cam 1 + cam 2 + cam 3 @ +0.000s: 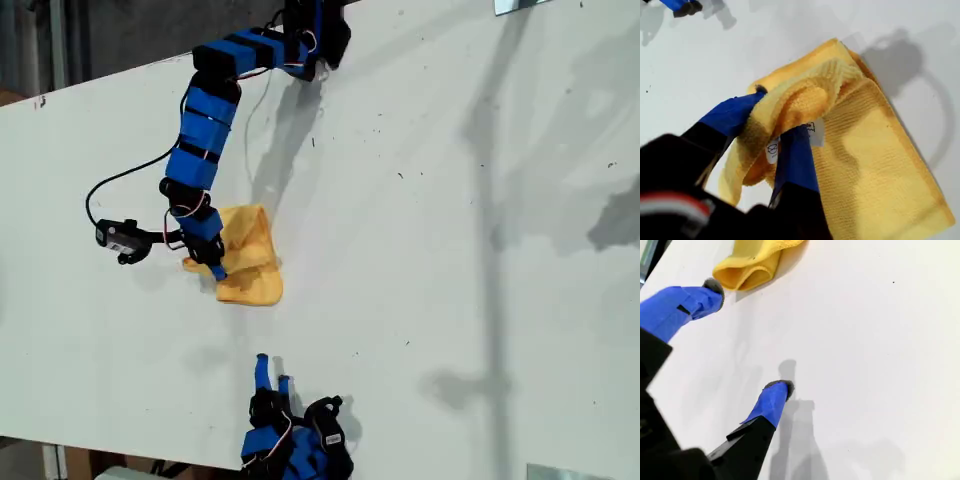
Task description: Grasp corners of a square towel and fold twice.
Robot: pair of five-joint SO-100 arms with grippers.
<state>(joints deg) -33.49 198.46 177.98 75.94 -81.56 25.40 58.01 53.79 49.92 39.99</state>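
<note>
First wrist view: white tag (812, 131) on towel (875, 165), print unreadable.

One towel (250, 257), two arms, two pincers, one table (450, 250)

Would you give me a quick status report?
My first gripper shut on the towel, folded. My second gripper open, clear of it. Nothing in the way.
</note>
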